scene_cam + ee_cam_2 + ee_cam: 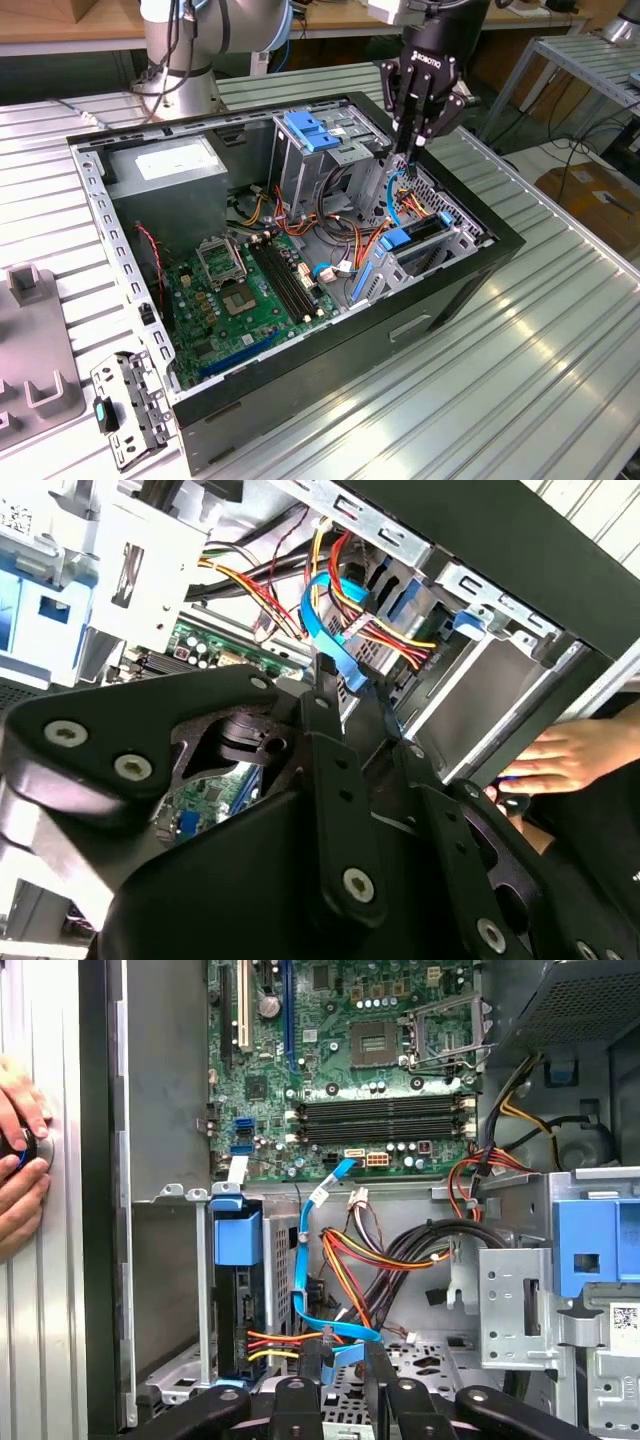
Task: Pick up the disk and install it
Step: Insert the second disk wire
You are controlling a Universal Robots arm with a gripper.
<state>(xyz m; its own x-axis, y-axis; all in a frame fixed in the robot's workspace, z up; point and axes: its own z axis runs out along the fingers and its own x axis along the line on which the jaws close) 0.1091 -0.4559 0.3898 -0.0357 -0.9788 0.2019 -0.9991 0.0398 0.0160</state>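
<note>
The disk (416, 238), dark in its bright blue carrier, stands on edge inside the low bay at the exterior view's right end of the open computer case (455, 290). The first wrist view shows the disk (238, 1295) slotted in the bay with red and yellow wires running to its end. My gripper (412, 148) hangs over the case just above that bay. Its fingers (312, 1365) stand close together on the loose end of the thin blue cable (300, 1260). The second wrist view has the gripper (355, 715) with the cable's blue end (343, 670) at its tips.
A tall grey cage with a blue latch (315, 135) rises beside the gripper. The motherboard (250, 290) and power supply (170, 170) lie further toward the exterior view's left. A person's hand (15, 1160) holds a small dark object outside the case wall. A loose bracket (130, 405) lies by the case.
</note>
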